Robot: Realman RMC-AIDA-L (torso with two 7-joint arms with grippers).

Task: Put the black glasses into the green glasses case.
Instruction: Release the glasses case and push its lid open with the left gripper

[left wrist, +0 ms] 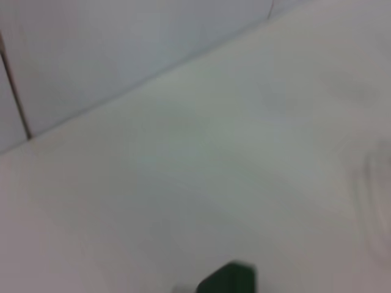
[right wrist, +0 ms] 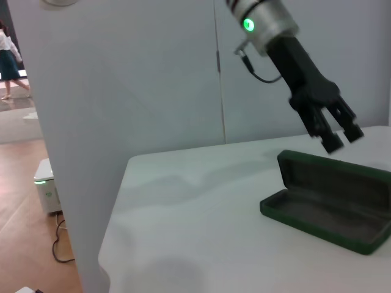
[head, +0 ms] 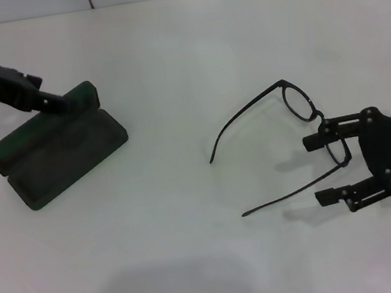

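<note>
- Right hand point(head: 322, 169), black and skeletal, sits low over the white desk point(head: 196, 249) with its two fingers spread wide apart.
- The thin black-framed glasses point(head: 299, 101) with roundish clear lenses lie unfolded on the desk, and the lens nearer this hand sits right between those spread fingers (nothing pinched: there is a gap on one side).
- One finger point(head: 313, 142) lies across the frame by that lens; the other finger point(head: 326, 198) sits just beside the nearer temple arm.
- Both long temple arms stretch away from the right hand, pointing across the desk towards the other hand.
- Over to the left hand point(right wrist: 339, 139): in the right wrist view its two short black fingers are a little apart, hanging just above the top edge of the raised lid.
- The dark green hinged hard glasses case point(head: 56, 149) lies open on the desk directly under the left hand, lid standing up behind, dark lining showing in the tray.
- Whether that hand touches the lid I cannot tell from the head view, where its tip overlaps the lid's edge.
- The left wrist view offers only bare desk, a pale tiled wall point(left wrist: 110, 55) and a green corner of the case point(left wrist: 229, 279).
- Glasses and case are well apart, one beside each hand.
</note>
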